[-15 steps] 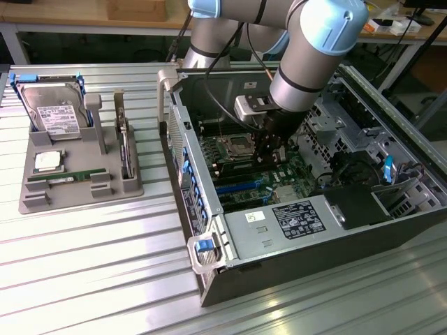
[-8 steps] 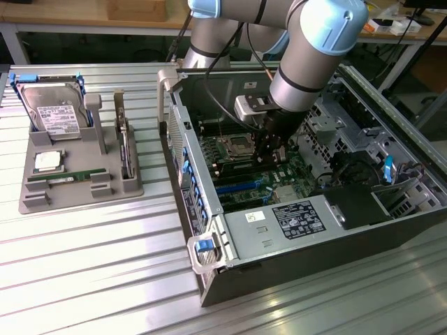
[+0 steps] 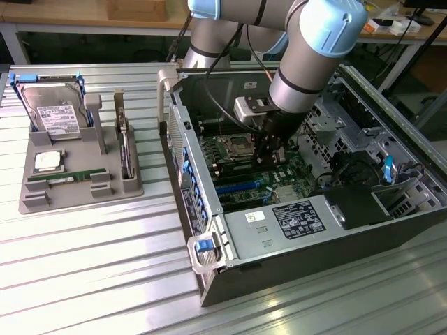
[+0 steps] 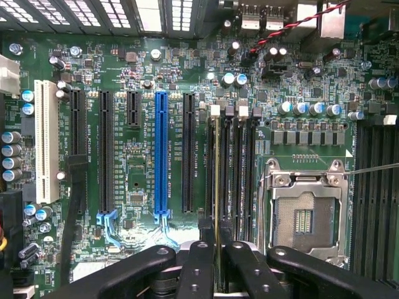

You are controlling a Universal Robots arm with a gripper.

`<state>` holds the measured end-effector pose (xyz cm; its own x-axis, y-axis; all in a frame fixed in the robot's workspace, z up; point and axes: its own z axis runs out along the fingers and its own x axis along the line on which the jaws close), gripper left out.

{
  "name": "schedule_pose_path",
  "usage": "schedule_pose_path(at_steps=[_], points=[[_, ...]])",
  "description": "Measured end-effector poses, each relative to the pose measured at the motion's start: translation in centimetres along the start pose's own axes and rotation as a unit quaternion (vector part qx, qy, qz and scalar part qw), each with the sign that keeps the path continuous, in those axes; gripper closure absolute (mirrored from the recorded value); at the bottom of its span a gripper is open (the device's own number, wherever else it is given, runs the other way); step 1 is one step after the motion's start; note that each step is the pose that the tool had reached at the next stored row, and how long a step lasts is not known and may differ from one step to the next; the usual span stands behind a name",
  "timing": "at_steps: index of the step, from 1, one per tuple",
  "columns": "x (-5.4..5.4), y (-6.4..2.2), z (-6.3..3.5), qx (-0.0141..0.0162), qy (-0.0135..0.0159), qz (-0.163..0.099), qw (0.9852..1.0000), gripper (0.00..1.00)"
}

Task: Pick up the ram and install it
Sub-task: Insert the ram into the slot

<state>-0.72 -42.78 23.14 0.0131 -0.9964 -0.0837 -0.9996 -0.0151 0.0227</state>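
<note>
**Tool clamped on the ram over the memory slots**

The wrist view gives the close detail. The black tool (image 4: 217,246) has its fingers (image 4: 198,261) drawn together on the ram (image 4: 216,187), a long, thin circuit-board stick seen edge-on. The stick runs in line with the black memory slots (image 4: 240,168) of the green motherboard (image 4: 143,156), between a long blue expansion slot (image 4: 161,156) and the open silver processor socket (image 4: 303,218). Whether the stick is seated in a slot or just above it cannot be told.

The exterior view gives the wider setting. An open black computer case (image 3: 314,244) lies on a ribbed metal counter (image 3: 84,265). Well apart, toward the exterior view's left, a grey moulded tray (image 3: 35,199) holds a silver hard drive with a white label (image 3: 56,115), a square silver processor chip (image 3: 47,160) and a second green stick lying flat (image 3: 66,178).

The silver and pale-blue arm (image 3: 318,42) reaches in from the top of that picture and bends at the wrist. The tool points straight down into the case, on the exterior view's right of the socket.
</note>
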Motion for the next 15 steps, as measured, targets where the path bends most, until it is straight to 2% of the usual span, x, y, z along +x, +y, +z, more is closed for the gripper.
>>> schedule_pose_path(at_steps=[15], points=[[0.04,0.08,0.0,0.0,0.0,0.0,1.0,0.87]])
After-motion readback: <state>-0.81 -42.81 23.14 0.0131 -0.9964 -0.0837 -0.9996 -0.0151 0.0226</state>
